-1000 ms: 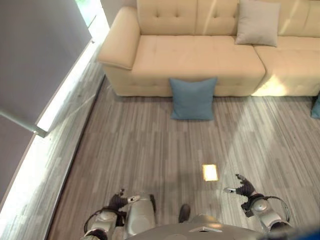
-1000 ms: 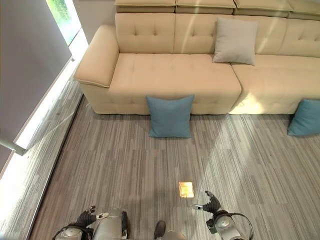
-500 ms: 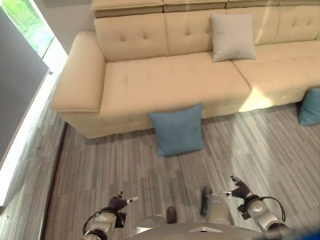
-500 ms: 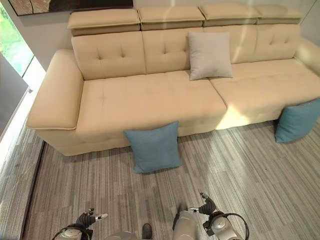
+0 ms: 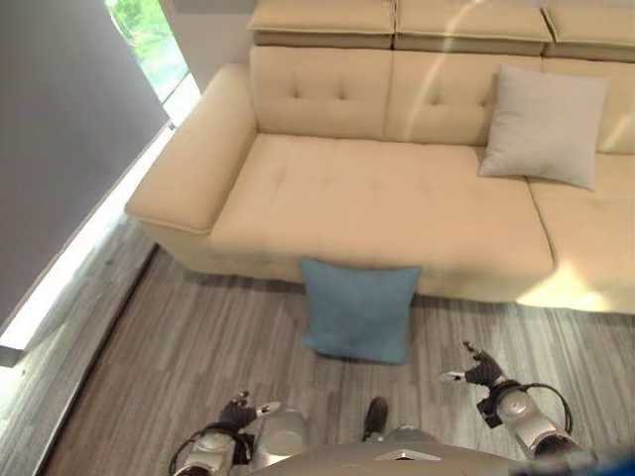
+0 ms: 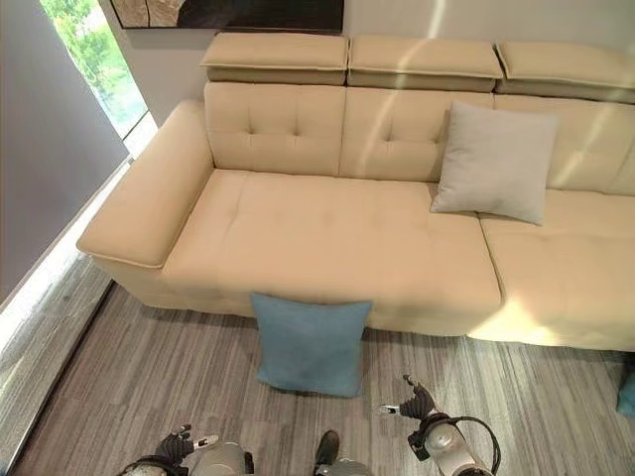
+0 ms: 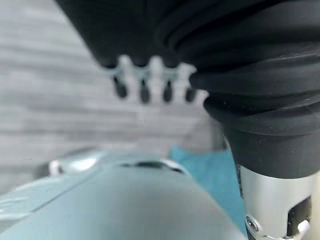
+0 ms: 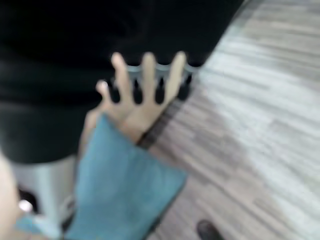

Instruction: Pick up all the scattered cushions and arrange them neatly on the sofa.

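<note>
A blue cushion (image 5: pixel 359 309) stands on the floor, leaning against the front of the beige sofa (image 5: pixel 377 198). A grey cushion (image 5: pixel 544 127) leans upright on the sofa's back, right of the middle. At the far right edge a second blue cushion (image 6: pixel 627 392) shows on the floor. My left hand (image 5: pixel 238 414) hangs low, left of the blue cushion and well short of it, with straight fingers (image 7: pixel 145 90) and nothing in it. My right hand (image 5: pixel 481 372) is low to the cushion's right, fingers (image 8: pixel 150 75) spread and empty, with the blue cushion (image 8: pixel 115 185) past them.
Grey wood-grain floor (image 5: pixel 149 377) runs between me and the sofa. A dark grey panel (image 5: pixel 69 129) and a bright window strip (image 5: pixel 149 30) line the left side. The sofa's left armrest (image 5: pixel 193 149) juts toward that wall.
The whole view has shifted: the sofa and the blue cushion now lie closer and lower in the picture. Both hands stay low and open, holding nothing.
</note>
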### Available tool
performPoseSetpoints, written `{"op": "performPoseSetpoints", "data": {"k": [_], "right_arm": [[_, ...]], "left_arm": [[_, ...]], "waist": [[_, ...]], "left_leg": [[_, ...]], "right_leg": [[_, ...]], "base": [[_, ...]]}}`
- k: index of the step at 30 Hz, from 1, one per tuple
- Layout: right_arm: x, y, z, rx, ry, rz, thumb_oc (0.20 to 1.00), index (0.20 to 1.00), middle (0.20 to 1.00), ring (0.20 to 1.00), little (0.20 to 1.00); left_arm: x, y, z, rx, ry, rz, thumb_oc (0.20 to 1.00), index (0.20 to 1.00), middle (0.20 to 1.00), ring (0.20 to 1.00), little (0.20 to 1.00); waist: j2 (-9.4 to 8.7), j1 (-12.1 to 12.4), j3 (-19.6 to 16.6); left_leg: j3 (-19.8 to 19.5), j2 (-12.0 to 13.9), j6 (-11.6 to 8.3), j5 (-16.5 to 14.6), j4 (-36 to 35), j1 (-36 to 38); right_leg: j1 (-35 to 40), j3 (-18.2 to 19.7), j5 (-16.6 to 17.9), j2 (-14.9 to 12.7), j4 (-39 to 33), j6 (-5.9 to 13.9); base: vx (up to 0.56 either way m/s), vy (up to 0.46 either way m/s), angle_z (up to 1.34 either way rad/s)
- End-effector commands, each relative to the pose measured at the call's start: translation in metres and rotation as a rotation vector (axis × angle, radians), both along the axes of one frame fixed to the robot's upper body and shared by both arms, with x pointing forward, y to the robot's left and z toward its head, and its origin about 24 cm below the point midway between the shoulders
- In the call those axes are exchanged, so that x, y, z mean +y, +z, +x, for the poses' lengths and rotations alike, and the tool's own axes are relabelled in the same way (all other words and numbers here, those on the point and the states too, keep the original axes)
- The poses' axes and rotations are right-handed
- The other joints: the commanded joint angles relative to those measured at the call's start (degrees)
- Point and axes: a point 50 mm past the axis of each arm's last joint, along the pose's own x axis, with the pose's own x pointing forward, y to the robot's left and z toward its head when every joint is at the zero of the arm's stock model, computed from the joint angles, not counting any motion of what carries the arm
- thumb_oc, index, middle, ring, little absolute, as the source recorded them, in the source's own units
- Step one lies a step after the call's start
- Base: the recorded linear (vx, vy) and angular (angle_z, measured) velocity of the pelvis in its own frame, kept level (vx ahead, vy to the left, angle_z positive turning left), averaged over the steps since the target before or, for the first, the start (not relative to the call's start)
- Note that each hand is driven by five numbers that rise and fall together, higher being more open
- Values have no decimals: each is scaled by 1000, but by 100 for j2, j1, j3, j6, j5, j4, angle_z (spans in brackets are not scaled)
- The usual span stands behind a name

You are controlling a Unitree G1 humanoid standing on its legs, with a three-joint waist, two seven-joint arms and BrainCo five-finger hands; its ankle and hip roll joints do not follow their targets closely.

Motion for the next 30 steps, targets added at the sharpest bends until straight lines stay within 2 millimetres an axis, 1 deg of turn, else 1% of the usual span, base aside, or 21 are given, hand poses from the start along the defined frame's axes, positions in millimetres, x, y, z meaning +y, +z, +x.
{"op": "performPoseSetpoints", "data": {"k": [1, 2, 3, 4, 8, 13, 15, 16, 17, 18, 20, 21, 22, 24, 27, 28, 29, 30], "right_arm": [[-18, 8, 0, -37, -41, -21, 1000, 1000, 1000, 1000, 1000], [-18, 8, 0, -37, -41, -21, 1000, 1000, 1000, 1000, 1000], [-16, 8, 1, -36, -30, -22, 1000, 1000, 1000, 1000, 1000], [-15, 8, 2, -39, -26, -23, 1000, 1000, 1000, 1000, 1000], [-14, 10, 6, -46, -9, -29, 1000, 1000, 1000, 1000, 1000], [-12, 11, 10, -61, -5, -35, 1000, 1000, 1000, 1000, 1000], [-11, 10, 11, -58, -3, -35, 1000, 1000, 1000, 1000, 1000], [-8, 11, 15, -65, 0, -32, 1000, 1000, 1000, 1000, 1000], [-7, 11, 17, -69, 1, -30, 1000, 1000, 1000, 1000, 1000], [-6, 12, 18, -74, -5, -28, 1000, 1000, 1000, 1000, 1000], [-8, 12, 18, -78, -7, -35, 1000, 1000, 1000, 1000, 1000], [-7, 13, 19, -84, -4, -35, 1000, 1000, 1000, 1000, 1000], [-7, 14, 21, -92, -2, -43, 1000, 1000, 1000, 1000, 1000], [-5, 17, 27, -116, 3, -49, 1000, 1000, 1000, 1000, 1000], [-4, 23, 37, -169, -12, -58, 1000, 1000, 1000, 1000, 1000], [-6, 28, 42, -198, -24, -65, 1000, 1000, 1000, 1000, 1000], [-6, 31, 47, -226, -38, -65, 1000, 1000, 1000, 1000, 1000], [-7, 39, 57, -283, -70, -72, 1000, 1000, 1000, 1000, 1000]], "left_arm": [[-6, 2, 8, -14, -86, 10, 1000, 1000, 1000, 1000, 1000], [-6, 2, 8, -14, -86, 10, 1000, 1000, 1000, 1000, 1000], [-5, 1, 5, -5, -84, 11, 1000, 1000, 1000, 1000, 1000], [-4, 1, 5, -5, -83, 15, 1000, 1000, 1000, 1000, 1000], [0, 3, 6, -17, -66, 21, 1000, 1000, 1000, 1000, 1000], [7, 6, 7, -40, -32, 32, 1000, 1000, 1000, 1000, 1000], [9, 8, 9, -57, -13, 33, 1000, 1000, 1000, 1000, 1000], [12, 12, 18, -98, 8, 32, 1000, 1000, 1000, 1000, 1000], [12, 15, 23, -121, 16, 30, 1000, 1000, 1000, 1000, 1000], [12, 17, 29, -144, 14, 29, 1000, 1000, 1000, 1000, 1000], [10, 20, 35, -166, 2, 33, 1000, 1000, 1000, 1000, 1000], [11, 22, 39, -183, 6, 36, 1000, 1000, 1000, 1000, 1000], [11, 27, 47, -219, 15, 44, 1000, 1000, 1000, 1000, 1000], [11, 30, 53, -247, 31, 48, 1000, 1000, 1000, 1000, 1000], [8, 39, 70, -318, 63, 46, 1000, 1000, 1000, 1000, 1000], [7, 44, 79, -353, 72, 49, 1000, 1000, 1000, 1000, 1000], [6, 48, 86, -382, 84, 49, 1000, 1000, 1000, 1000, 1000], [4, 59, 101, -454, 110, 47, 1000, 1000, 1000, 1000, 1000]], "waist": [[241, -90, -39], [240, -88, -35], [275, -88, -68], [291, -83, -73], [321, -8, -77], [327, 86, -64], [328, 108, -36], [342, 87, 81], [363, 78, 123], [381, 43, 148], [374, 7, 164], [379, -9, 183], [354, 30, 240], [320, 50, 300], [281, 33, 480], [272, 14, 542], [296, 4, 582], [297, -30, 640]], "left_leg": [[-85, -260, 242, 65, -999, 399], [-82, -263, 243, 67, -1006, 408], [-136, -389, 289, 30, -1236, 605], [-128, -436, 320, 4, -1312, 693], [-78, -547, 454, -127, -1364, 838], [26, -630, 596, -300, -1396, 936], [48, -674, 649, -324, -1451, 990], [35, -688, 716, -328, -1442, 965], [11, -694, 728, -335, -1455, 951], [-56, -716, 715, -334, -1479, 932], [-135, -744, 686, -331, -1500, 901], [-164, -737, 677, -328, -1496, 869], [-189, -711, 664, -312, -1443, 754], [-216, -657, 628, -272, -1362, 552], [-305, -536, 564, -213, -1115, 36], [-359, -486, 541, -201, -976, -238], [-461, -427, 485, -344, -845, -407], [-521, -377, 451, -319, -671, -831]], "right_leg": [[-4, 464, -247, -407, 785, 605], [0, 466, -249, -409, 787, 606], [-3, 464, -266, -453, 947, 653], [-8, 473, -279, -488, 1024, 685], [-70, 496, -295, -660, 1251, 787], [-221, 517, -209, -849, 1475, 933], [-368, 556, -68, -936, 1705, 1018], [-710, 679, 149, -998, 2111, 1118], [-814, 731, 142, -989, 2164, 1134], [-925, 826, 109, -969, 2050, 1100], [-885, 905, 66, -934, 1730, 1062], [-958, 948, 56, -904, 1712, 1053], [-967, 887, 52, -898, 1623, 1015], [-1027, 810, 28, -879, 1570, 967], [-1355, 682, 20, -873, 1619, 875], [-1560, 638, 10, -883, 1697, 839], [-1703, 659, -125, -866, 1829, 872], [-2053, 630, -146, -874, 1935, 831]], "base": [[190, 140, 29], [222, 192, -12], [110, 130, -35], [136, 174, -36], [61, 127, -18], [25, 93, -2], [4, 94, -19], [-36, 73, -33], [-38, 36, -24], [10, -13, -17], [27, -51, 2], [3, -119, 12], [-20, -142, 10], [-64, -155, 18], [-135, -146, 24], [-91, -127, 18], [-147, -135, 26], [-82, -83, 30]]}}
